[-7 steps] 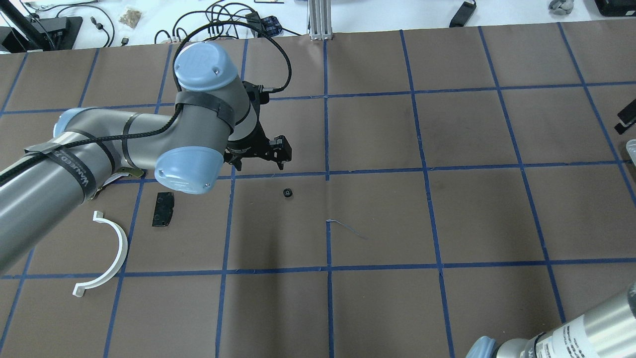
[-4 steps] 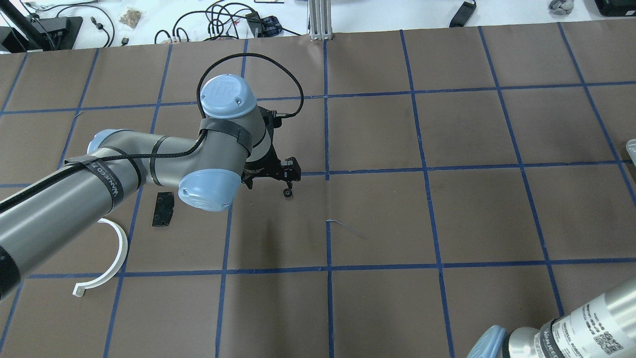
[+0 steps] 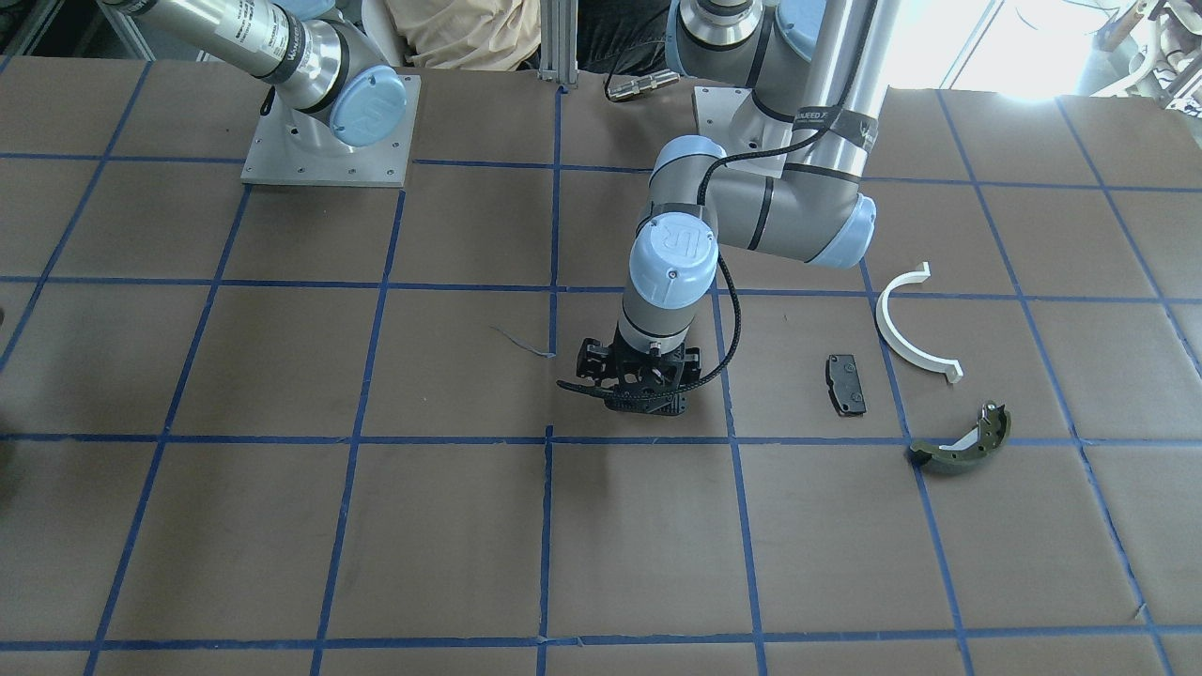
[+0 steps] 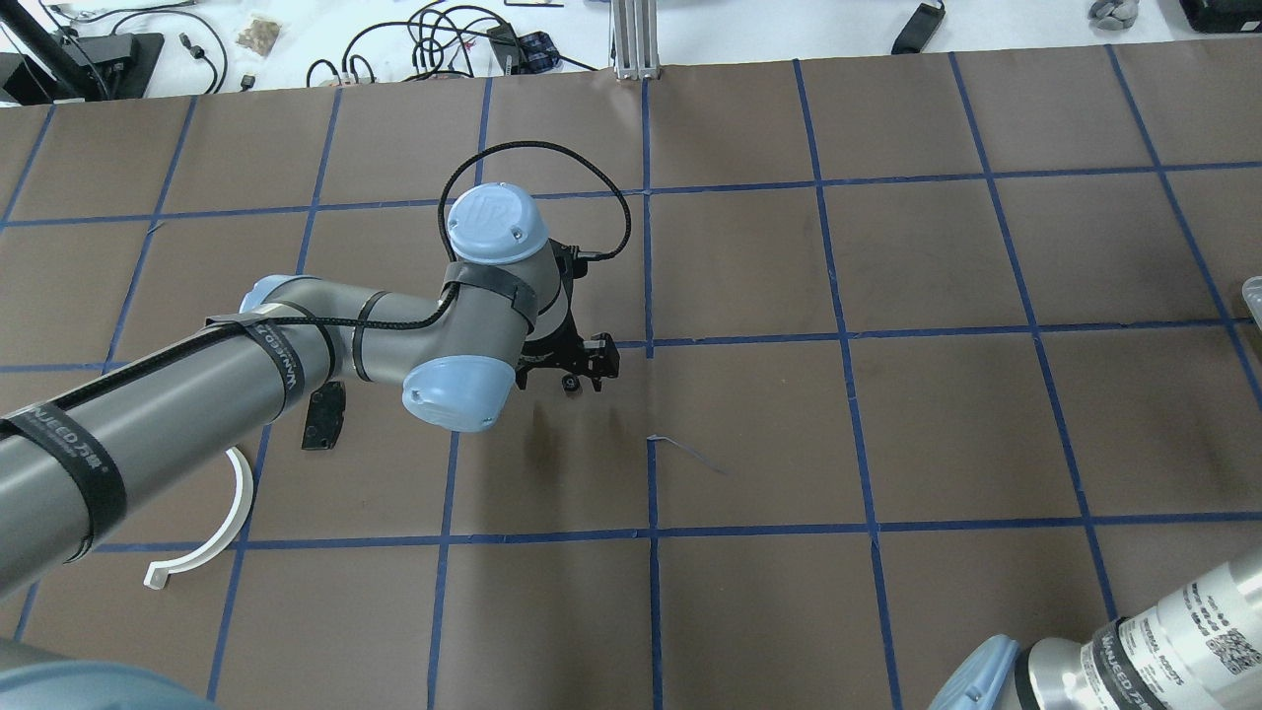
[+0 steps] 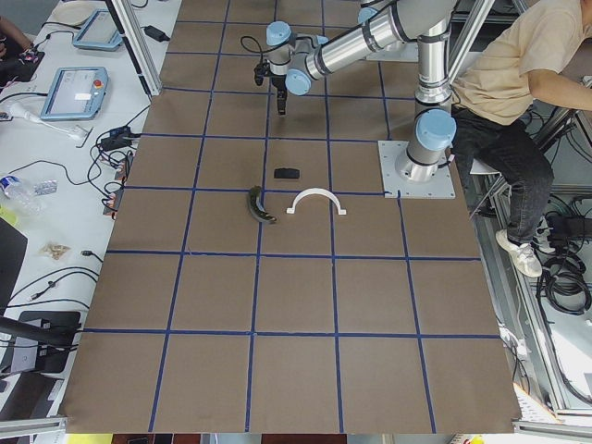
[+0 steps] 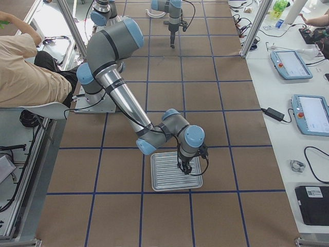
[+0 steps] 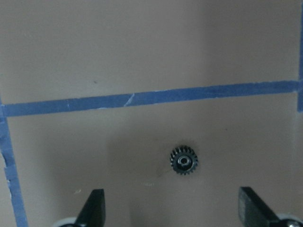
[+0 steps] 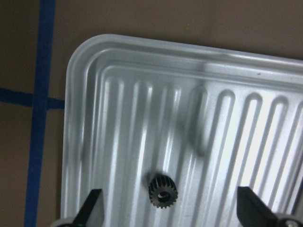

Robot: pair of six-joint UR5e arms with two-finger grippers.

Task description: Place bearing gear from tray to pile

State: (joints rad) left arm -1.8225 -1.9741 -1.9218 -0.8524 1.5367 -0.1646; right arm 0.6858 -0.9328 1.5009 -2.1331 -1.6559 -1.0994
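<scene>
left wrist-mounted view: the left gripper point(image 7: 173, 208) is hanging over the table gear point(image 7: 184, 161) with its fingers spread wide and touching nothing. the gear is lying flat on the brown paper point(image 7: 142, 47), below the blue tape line point(image 7: 142, 99), at lower centre of the frame, slightly right of the midline between the fingers.
right wrist-mounted view: the right gripper point(image 8: 170, 208) is hovering over the tray point(image 8: 142, 61), fingers likewise spread and empty. the tray gear point(image 8: 163, 192) is lying flat at lower centre of the frame, near the tray's left wall.
exterior front-facing view: the pile point(image 3: 916, 358) is lying at the right of the frame, comprising the white half-ring point(image 3: 882, 314), black pad point(image 3: 845, 383) and olive brake shoe point(image 3: 967, 441). all are well apart from the left gripper at centre frame.
step in hand: judged as approach before grasp. neither gear is being held, and the table gear is lying short of the pile.
next move: the left gripper is needing a small correction to centre the gear between its fingers, then a descent almost to the paper, closing on the toothed rim. the part is small and low, so a shallow descent is risking a miss.
</scene>
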